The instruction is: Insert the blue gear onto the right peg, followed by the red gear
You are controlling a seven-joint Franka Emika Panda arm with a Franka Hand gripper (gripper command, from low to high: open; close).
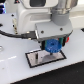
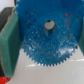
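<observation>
Now, in the exterior view your pincer [image 1: 52, 46] sits at frame centre, clamped on the flat, toothed, bright-blue plastic gear [image 1: 52, 46], held just above the black-bordered white rectangular base plate [image 1: 35, 58] on the white counter [image 1: 15, 70]. A peg is visible just under the gear, so the blue gear looks not yet seated. In the wrist view, one blue gear fills the frame between green pads [image 2: 10, 42]; a sliver of one red gear [image 2: 3, 80] shows at lower left, untouched.

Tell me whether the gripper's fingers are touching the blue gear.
Touching. In the wrist view the green finger pads press against opposite edges of the blue gear, no gap visible. The exterior view shows the gear held in the gripper above the base plate.
</observation>
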